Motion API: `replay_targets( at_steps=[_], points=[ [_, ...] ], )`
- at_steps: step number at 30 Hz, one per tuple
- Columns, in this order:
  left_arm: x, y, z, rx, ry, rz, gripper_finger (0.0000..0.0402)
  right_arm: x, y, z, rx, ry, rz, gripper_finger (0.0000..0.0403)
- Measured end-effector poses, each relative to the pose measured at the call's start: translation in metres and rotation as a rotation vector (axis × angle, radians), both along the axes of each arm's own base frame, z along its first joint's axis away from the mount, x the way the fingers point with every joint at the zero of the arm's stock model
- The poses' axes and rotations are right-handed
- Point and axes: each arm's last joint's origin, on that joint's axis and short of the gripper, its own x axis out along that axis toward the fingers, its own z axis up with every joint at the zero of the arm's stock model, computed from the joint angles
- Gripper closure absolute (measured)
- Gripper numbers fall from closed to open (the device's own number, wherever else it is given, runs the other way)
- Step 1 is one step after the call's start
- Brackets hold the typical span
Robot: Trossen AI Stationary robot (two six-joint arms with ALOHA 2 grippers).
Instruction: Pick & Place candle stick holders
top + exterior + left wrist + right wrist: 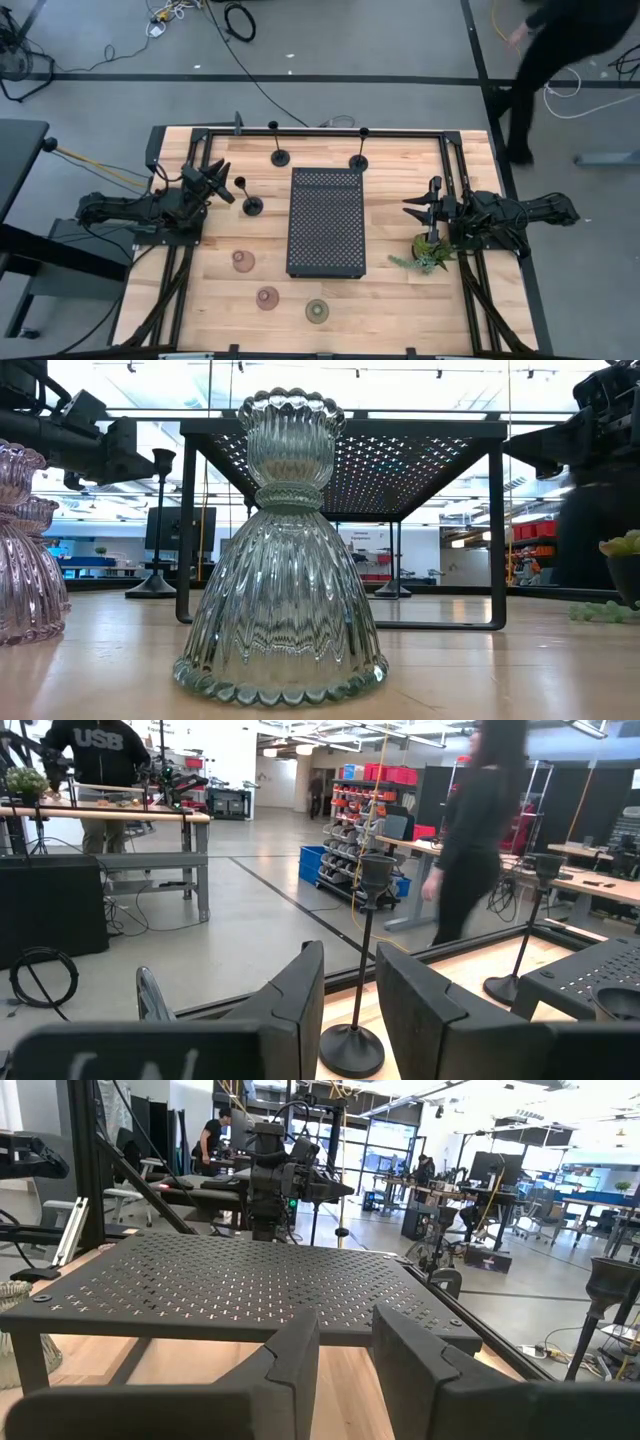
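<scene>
Three black knob-topped holders stand on their round bases: two near the table's far edge (279, 155) (359, 160) and one (252, 205) left of the tray. Two pinkish glass cups (243, 261) (267, 298) and a green one (318, 311) stand near the front; the green one fills the low view (280, 560). My left gripper (215, 182) is open and empty, just left of the nearest black holder. In its wrist view (350, 990) a holder (352, 1045) stands ahead. My right gripper (420, 208) is open and empty, right of the tray.
The black perforated tray (326, 222) stands on legs mid-table. A green plant sprig (428, 256) lies by my right gripper. A black frame rail runs along the table's far edge and sides. A person (560, 60) walks beyond the far right corner.
</scene>
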Motion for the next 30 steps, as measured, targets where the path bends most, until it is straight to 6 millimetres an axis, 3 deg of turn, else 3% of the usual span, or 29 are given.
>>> replay_targets(
  at_steps=[19,23,30],
  points=[
    [0.000,0.000,0.001,-0.006,-0.022,-0.012,0.0303,0.000,0.000,0.000,0.000,-0.002,-0.005,0.0302],
    [0.001,-0.001,0.001,-0.013,-0.039,-0.061,0.0303,-0.001,-0.002,0.005,0.011,-0.051,-0.063,0.0302],
    [0.002,-0.001,0.001,-0.008,-0.035,-0.082,0.0303,-0.003,0.000,0.019,0.028,-0.203,0.001,0.0302]
  ],
)
